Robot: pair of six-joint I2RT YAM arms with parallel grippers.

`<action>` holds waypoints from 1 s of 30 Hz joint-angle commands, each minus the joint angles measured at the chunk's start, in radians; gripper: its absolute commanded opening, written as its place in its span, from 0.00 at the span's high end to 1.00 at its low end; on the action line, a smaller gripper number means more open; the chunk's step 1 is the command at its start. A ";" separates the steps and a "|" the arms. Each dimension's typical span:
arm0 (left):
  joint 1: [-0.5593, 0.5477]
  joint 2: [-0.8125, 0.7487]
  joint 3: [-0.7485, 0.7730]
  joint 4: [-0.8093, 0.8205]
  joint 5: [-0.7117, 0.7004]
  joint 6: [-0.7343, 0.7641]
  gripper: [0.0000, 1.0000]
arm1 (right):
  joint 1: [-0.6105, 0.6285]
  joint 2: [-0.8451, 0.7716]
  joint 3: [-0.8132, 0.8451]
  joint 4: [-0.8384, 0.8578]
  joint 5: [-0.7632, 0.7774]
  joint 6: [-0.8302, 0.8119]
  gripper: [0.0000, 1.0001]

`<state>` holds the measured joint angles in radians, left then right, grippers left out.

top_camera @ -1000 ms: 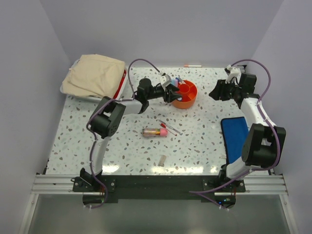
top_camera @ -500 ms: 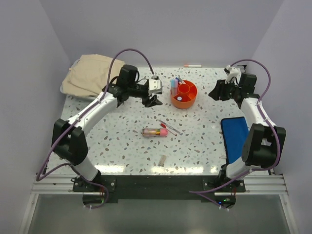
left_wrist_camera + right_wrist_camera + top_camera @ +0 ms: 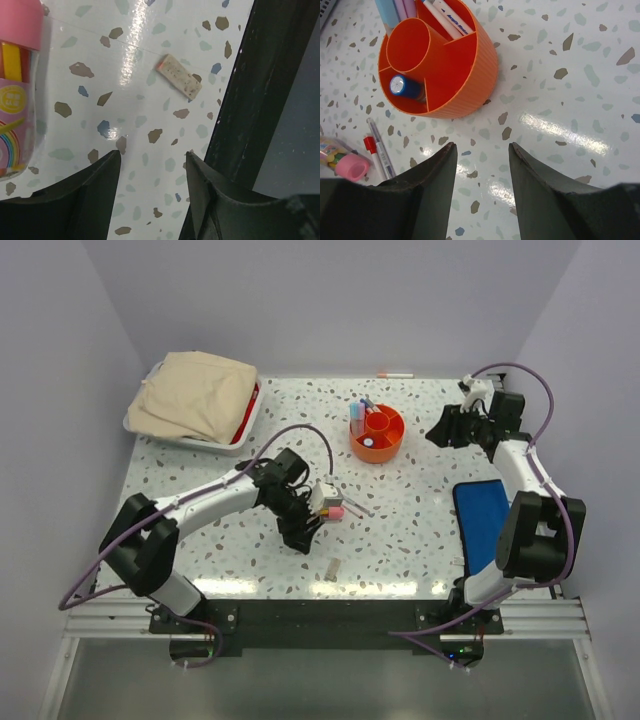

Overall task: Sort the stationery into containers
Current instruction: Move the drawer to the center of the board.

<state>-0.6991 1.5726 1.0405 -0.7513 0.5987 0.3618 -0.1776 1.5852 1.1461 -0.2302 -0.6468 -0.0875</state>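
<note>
The orange tub [image 3: 377, 433] stands at the back middle, holding pink and blue markers and a pen; it also shows in the right wrist view [image 3: 437, 60], with a blue-capped item [image 3: 405, 86] in one compartment. The clear tube [image 3: 330, 511] with a pink cap lies mid-table, partly hidden by my left wrist. My left gripper [image 3: 303, 538] is open and empty just in front of the tube [image 3: 17, 85]. A small speckled piece [image 3: 179, 76] lies ahead of my left gripper [image 3: 152, 155]. Two thin pens [image 3: 350, 501] lie beside the tube. My right gripper [image 3: 436, 431] is open and empty, right of the tub.
A white tray with a beige cloth bundle [image 3: 195, 395] sits at the back left. A blue mat [image 3: 481, 520] lies at the right edge. One white pen [image 3: 395, 374] lies by the back wall. The black front rail [image 3: 250, 100] is close to my left gripper.
My left arm has left the orange tub, swung left, then come forward to the middle of the table beside the clear tube. The right arm has not moved.
</note>
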 commanded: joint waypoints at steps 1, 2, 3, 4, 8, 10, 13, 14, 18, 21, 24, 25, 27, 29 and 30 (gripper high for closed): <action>-0.026 -0.065 -0.025 0.196 -0.114 -0.342 0.41 | -0.003 -0.016 0.056 -0.029 0.004 0.025 0.50; -0.034 -0.059 -0.023 0.204 -0.131 -0.354 0.40 | -0.003 -0.019 0.053 -0.034 0.013 0.028 0.50; -0.049 -0.046 -0.019 0.205 -0.145 -0.415 0.40 | -0.003 -0.024 0.050 -0.034 0.022 0.031 0.50; -0.057 -0.016 -0.013 0.213 -0.170 -0.444 0.40 | -0.003 -0.030 0.050 -0.037 0.035 0.035 0.50; -0.112 0.058 0.041 0.239 -0.217 -0.541 0.41 | -0.003 -0.051 0.058 -0.080 0.058 0.060 0.50; -0.157 0.089 0.061 0.242 -0.246 -0.557 0.41 | -0.003 -0.070 0.050 -0.080 0.055 0.058 0.50; -0.197 0.109 0.075 0.241 -0.241 -0.586 0.41 | -0.003 -0.086 0.029 -0.066 0.055 0.057 0.50; -0.212 0.112 0.075 0.236 -0.241 -0.595 0.41 | -0.003 -0.090 0.027 -0.067 0.055 0.058 0.50; -0.232 0.135 0.058 0.225 -0.238 -0.629 0.43 | -0.003 -0.116 -0.005 -0.051 0.055 0.116 0.50; -0.249 0.155 0.052 0.227 -0.249 -0.644 0.46 | -0.003 -0.151 -0.038 -0.021 0.046 0.143 0.50; -0.270 0.190 0.064 0.237 -0.249 -0.650 0.48 | -0.003 -0.180 -0.058 -0.012 0.039 0.147 0.50; -0.278 0.201 0.076 0.240 -0.250 -0.652 0.49 | -0.003 -0.186 -0.060 -0.017 0.041 0.146 0.50; -0.296 0.230 0.092 0.242 -0.254 -0.653 0.50 | -0.003 -0.212 -0.072 -0.023 0.044 0.125 0.50; -0.313 0.254 0.108 0.241 -0.260 -0.658 0.50 | -0.003 -0.232 -0.092 -0.020 0.044 0.112 0.50; -0.318 0.262 0.110 0.239 -0.260 -0.659 0.50 | -0.003 -0.249 -0.100 -0.020 0.044 0.106 0.50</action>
<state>-0.9855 1.8038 1.0969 -0.5407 0.3504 -0.2703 -0.1776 1.4113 1.0737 -0.2760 -0.5938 0.0269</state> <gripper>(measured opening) 0.498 0.503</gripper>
